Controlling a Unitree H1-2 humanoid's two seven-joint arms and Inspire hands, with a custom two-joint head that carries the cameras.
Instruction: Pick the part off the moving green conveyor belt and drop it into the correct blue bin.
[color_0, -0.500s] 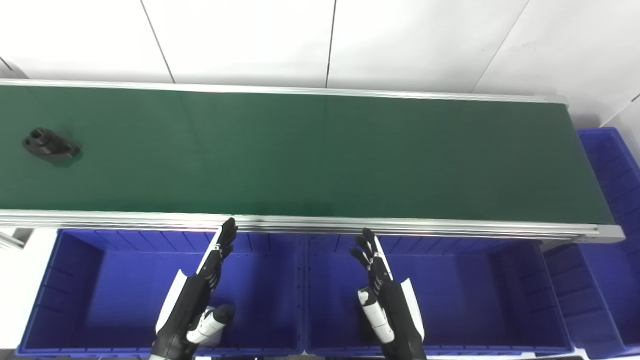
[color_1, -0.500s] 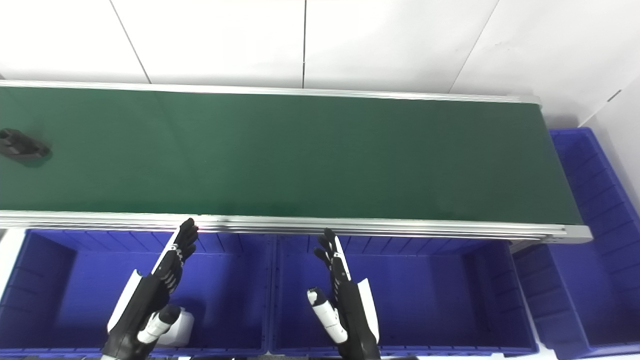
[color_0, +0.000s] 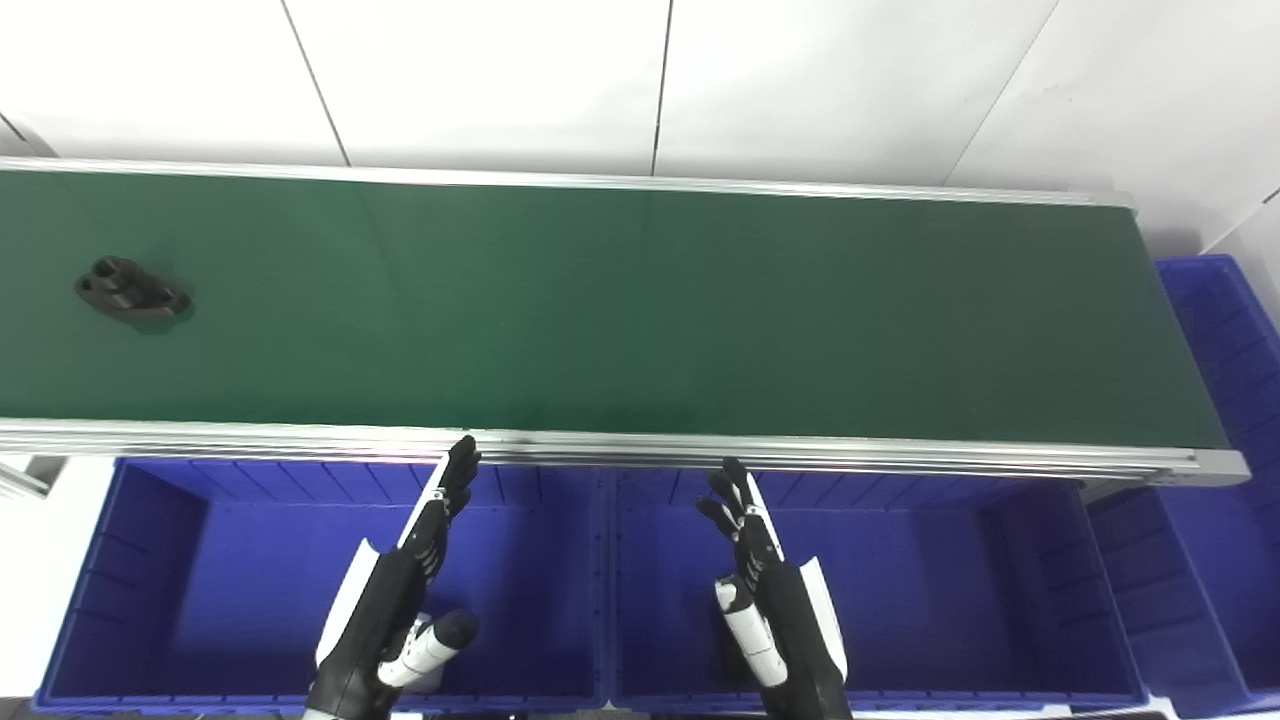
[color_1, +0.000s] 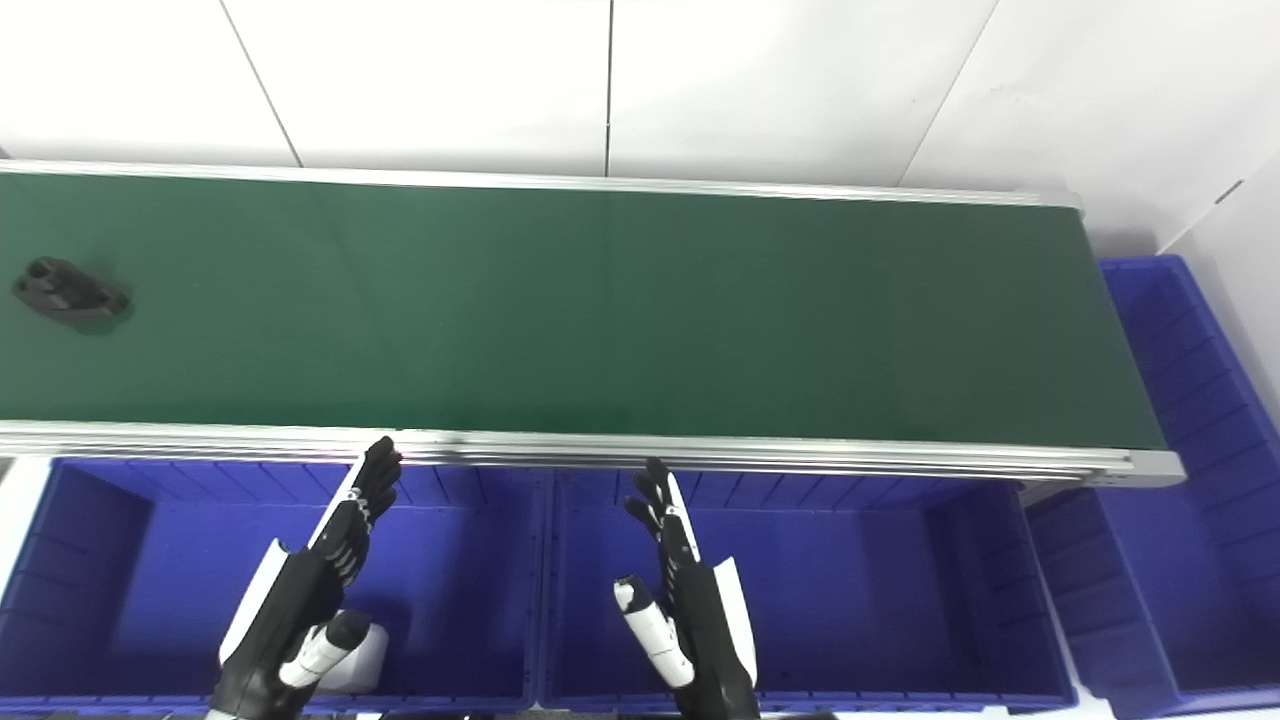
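A small black part lies on the green conveyor belt at its far left; it also shows in the right eye view. My left hand is open and empty, held above the left blue bin, fingertips near the belt's front rail. My right hand is open and empty above the middle blue bin. Both hands are far from the part.
A white object lies in the left bin, partly hidden by my left hand. A third blue bin stands past the belt's right end. An aluminium rail runs along the belt's front edge.
The black part has moved a little to the right along the belt. Both hands have stayed about where they were.
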